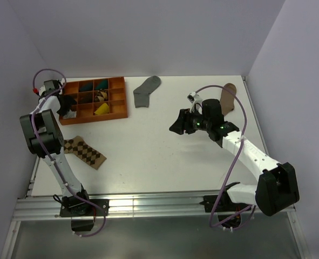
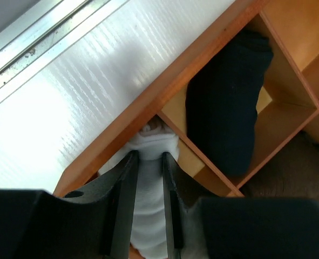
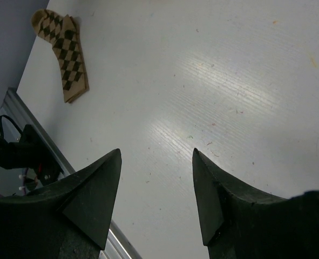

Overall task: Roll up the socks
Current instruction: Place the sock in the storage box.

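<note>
A rolled white sock (image 2: 149,216) lies in the corner compartment of the orange wooden organizer (image 2: 164,86). My left gripper (image 2: 148,156) reaches into that compartment, its two fingers pressed against the sock's sides. A rolled black sock (image 2: 224,102) fills the compartment beside it. From above, the left gripper (image 1: 67,105) hangs over the organizer's left end (image 1: 121,100). A grey sock (image 1: 146,89) lies flat on the table just right of the organizer. My right gripper (image 1: 176,127) hovers open above bare table at centre right, with nothing between its fingers (image 3: 102,189).
A tan-and-brown diamond-patterned sock (image 1: 85,151) lies flat near the left arm and also shows in the right wrist view (image 3: 65,51). A brown sock (image 1: 228,97) lies behind the right arm. Other organizer compartments hold rolled items, one of them brown (image 2: 294,172).
</note>
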